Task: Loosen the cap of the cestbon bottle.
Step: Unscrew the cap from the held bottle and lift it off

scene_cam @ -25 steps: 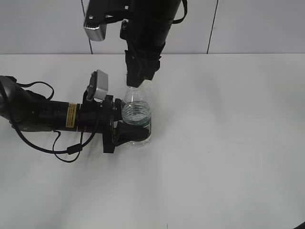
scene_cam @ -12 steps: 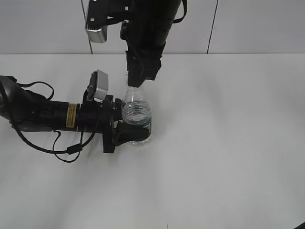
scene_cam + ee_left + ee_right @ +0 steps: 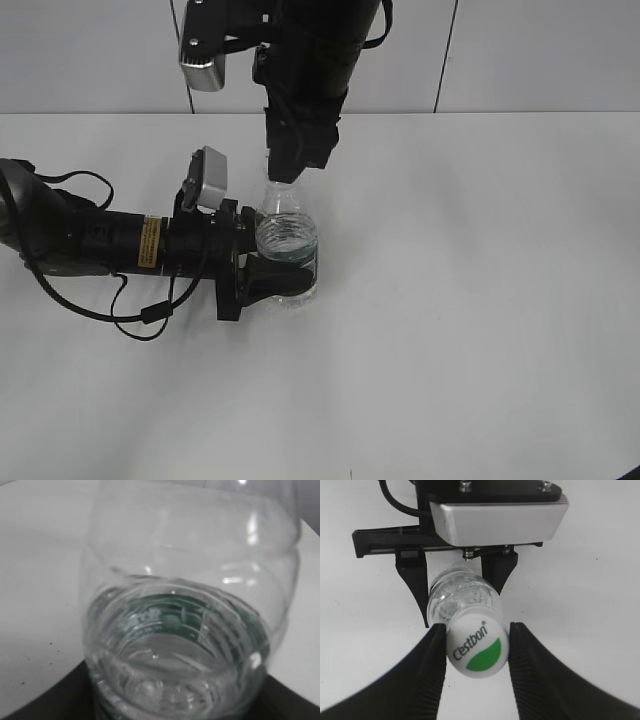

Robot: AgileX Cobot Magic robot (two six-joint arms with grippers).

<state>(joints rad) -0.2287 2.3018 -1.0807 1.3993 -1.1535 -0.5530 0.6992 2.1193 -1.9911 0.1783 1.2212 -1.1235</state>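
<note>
The cestbon bottle [image 3: 288, 238] stands upright on the white table, clear, with water and a dark green label band. My left gripper [image 3: 272, 274] lies level with the table and is shut on the bottle's lower body. In the left wrist view the bottle [image 3: 190, 605] fills the frame, and the gripper [image 3: 175, 712] shows only as dark jaws at the bottom corners. My right gripper [image 3: 285, 172] hangs straight above the bottle and hides the cap in the exterior view. In the right wrist view its fingers [image 3: 477, 630] press both sides of the white cap [image 3: 478, 651], which bears a green half-disc.
The white table [image 3: 470, 300] spreads to the right and front of the bottle. A grey wall [image 3: 540, 50] rises behind it. The left arm and its cables [image 3: 100, 250] lie along the table's left side.
My right wrist has turned slightly about the bottle's neck, and its camera housing has shifted a little. The bottle and my left gripper have stayed put.
</note>
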